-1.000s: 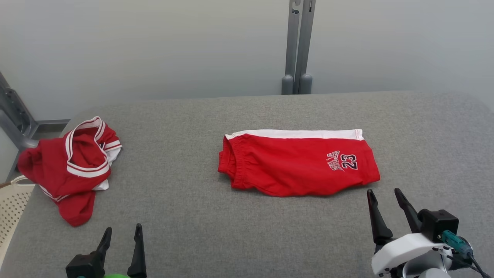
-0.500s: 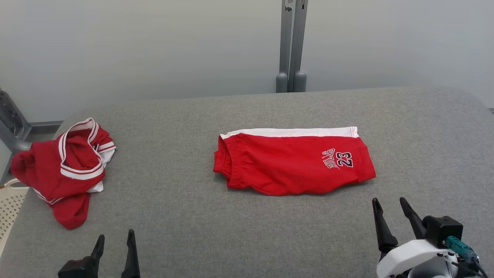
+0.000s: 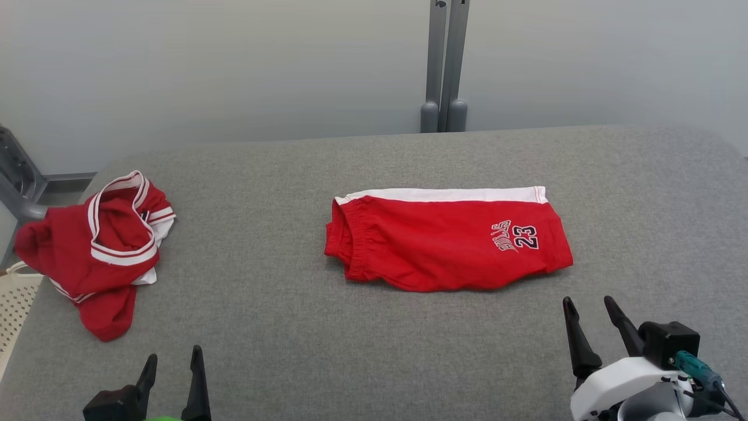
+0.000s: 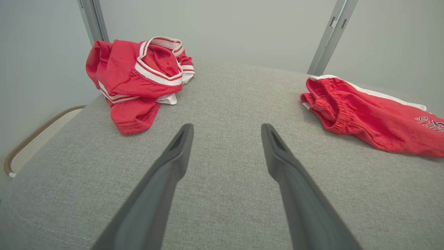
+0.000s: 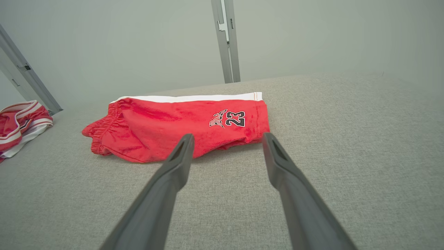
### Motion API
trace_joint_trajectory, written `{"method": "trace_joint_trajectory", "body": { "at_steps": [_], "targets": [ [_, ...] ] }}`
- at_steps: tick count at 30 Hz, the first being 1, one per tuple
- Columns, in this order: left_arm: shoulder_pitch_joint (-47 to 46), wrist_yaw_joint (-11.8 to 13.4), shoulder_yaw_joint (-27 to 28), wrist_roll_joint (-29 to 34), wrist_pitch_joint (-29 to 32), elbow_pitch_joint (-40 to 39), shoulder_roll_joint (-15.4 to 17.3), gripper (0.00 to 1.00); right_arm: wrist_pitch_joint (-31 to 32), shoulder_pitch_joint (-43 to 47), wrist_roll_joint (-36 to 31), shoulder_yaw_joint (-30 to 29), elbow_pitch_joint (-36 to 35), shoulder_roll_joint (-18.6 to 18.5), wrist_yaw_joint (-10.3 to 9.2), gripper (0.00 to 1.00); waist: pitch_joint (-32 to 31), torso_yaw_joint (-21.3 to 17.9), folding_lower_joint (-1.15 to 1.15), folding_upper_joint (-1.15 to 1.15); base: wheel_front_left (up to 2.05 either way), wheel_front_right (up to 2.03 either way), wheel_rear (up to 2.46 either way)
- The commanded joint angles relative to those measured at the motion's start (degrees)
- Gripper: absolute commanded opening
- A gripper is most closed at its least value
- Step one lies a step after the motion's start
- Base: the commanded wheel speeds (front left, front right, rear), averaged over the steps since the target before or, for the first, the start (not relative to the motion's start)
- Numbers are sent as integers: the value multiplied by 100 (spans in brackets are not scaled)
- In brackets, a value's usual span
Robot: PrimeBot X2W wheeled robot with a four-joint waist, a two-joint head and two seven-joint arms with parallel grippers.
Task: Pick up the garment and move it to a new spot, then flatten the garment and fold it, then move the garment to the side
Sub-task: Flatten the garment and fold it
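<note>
Grey cloth covers the table [image 3: 304, 339]. Red shorts [image 3: 447, 242], folded flat with a white stripe along the far edge and "23" near the right end, lie around the table's middle. A red jersey [image 3: 99, 245] with white trim sits crumpled at the left edge, well apart from the shorts; a pale basket [image 3: 17, 304] shows beside the table there. The left gripper [image 3: 175, 352] hovers at the near left, jaws spread, holding nothing. The right gripper [image 3: 587, 300] hovers near the shorts' right end, apart from them, jaws spread and empty. A grey post [image 3: 444, 64] stands behind the table.
</note>
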Motion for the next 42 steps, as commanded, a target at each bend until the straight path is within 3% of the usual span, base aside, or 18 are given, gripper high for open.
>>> {"method": "trace_joint_trajectory", "body": {
  "at_steps": [1, 8, 12, 16, 20, 28, 42],
  "targets": [
    [18, -2, -20, -58, 38, -47, 35, 100, 70, -114, 59, -85, 43, -14, -6, 100, 50, 17, 0, 0, 0, 0, 0],
    [-118, -40, -73, -25, 38, -190, 64, 100, 963, -710, 1, -389, 355, -10, -4, 100, 292, 160, 0, 0, 0, 0, 0],
    [-214, -58, -114, 14, 79, -335, 115, 100, 2050, -1386, -289, -560, 535, -25, -4, 100, 526, 323, 0, 0, 0, 0, 0],
    [-426, -87, -187, 82, 122, -553, 119, 100, 3151, -2084, -414, -816, 751, -267, -7, 100, 896, 579, 0, 0, 0, 0, 0],
    [-644, -101, -270, 143, 151, -715, 86, 100, 3842, -2754, -550, -1192, 993, -528, -3, 100, 1229, 804, 0, 0, 0, 0, 0],
    [-953, -245, -499, 200, 127, -600, -19, 100, 4392, -3611, -887, -1764, 1807, -830, -3, 100, 1700, 1107, 0, 0, 0, 0, 0],
    [-1292, -414, -820, 264, 73, -339, -178, 100, 4626, -4384, -1535, -2559, 2779, -722, -4, 100, 2125, 1365, 0, 0, 0, 0, 0]
  ]
}}
